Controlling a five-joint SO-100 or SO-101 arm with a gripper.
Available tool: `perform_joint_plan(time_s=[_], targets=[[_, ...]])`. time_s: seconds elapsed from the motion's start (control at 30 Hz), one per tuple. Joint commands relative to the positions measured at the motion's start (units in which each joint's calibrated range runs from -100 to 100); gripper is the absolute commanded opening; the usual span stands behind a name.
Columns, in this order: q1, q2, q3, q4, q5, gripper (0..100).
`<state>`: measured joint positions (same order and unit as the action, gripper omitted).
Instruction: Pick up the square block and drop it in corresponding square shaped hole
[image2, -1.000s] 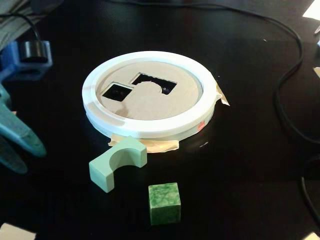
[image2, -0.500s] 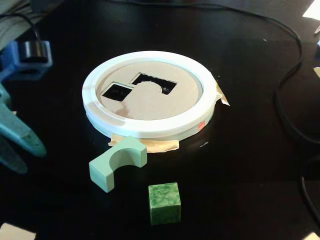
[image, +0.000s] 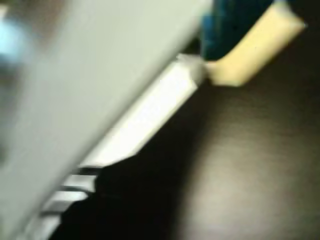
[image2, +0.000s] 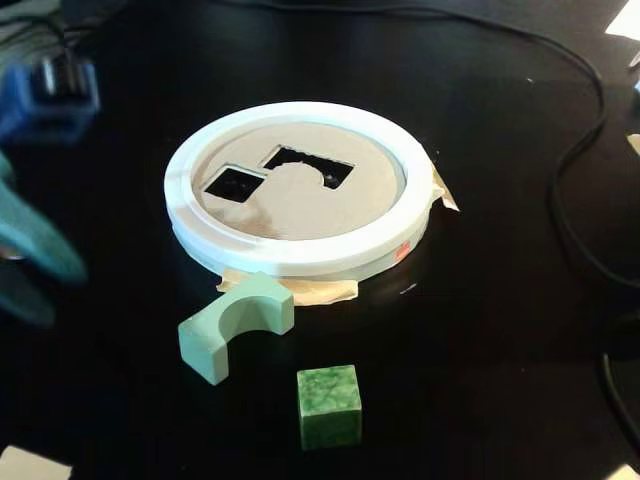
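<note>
Blurred teal at the left edge of the fixed view looks like the end effector (image2: 35, 240), and its fingers are spread, though the wrist view is too smeared to help. Rightward from it, well apart, an arch block (image2: 232, 325) lies on the bench (image2: 480, 330), then the cube (image2: 329, 405) sits free at lower centre. Its square hole (image2: 234, 184) is in the disc (image2: 300, 190) beyond.
</note>
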<state>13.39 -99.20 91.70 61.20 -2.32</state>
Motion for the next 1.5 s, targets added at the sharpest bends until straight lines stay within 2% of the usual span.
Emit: perform_joint_plan(time_s=[0.0, 0.1, 0.27, 0.33, 0.43, 0.47, 0.7, 0.8, 1.0, 1.27, 1.47], targets=[[-1.15, 0.45, -12.92, -1.04, -0.24, 80], [-1.15, 6.18, -19.94, -0.94, -0.24, 80], [-1.9, 27.41, -39.79, -1.04, -0.34, 80], [-5.27, 41.29, -50.63, -2.05, -1.9, 80], [-8.89, 57.24, -62.74, -2.05, -5.37, 79], [-11.64, 67.09, -70.12, -2.05, -7.72, 79], [-17.01, 100.41, -96.8, -0.94, -17.83, 80], [-15.26, 109.99, -101.45, -0.84, -21.39, 80], [-12.64, 120.56, -104.64, -1.04, -25.05, 79], [-12.51, 133.55, -111.65, -0.94, -25.74, 78], [-12.51, 135.52, -112.01, -0.94, -25.74, 78]])
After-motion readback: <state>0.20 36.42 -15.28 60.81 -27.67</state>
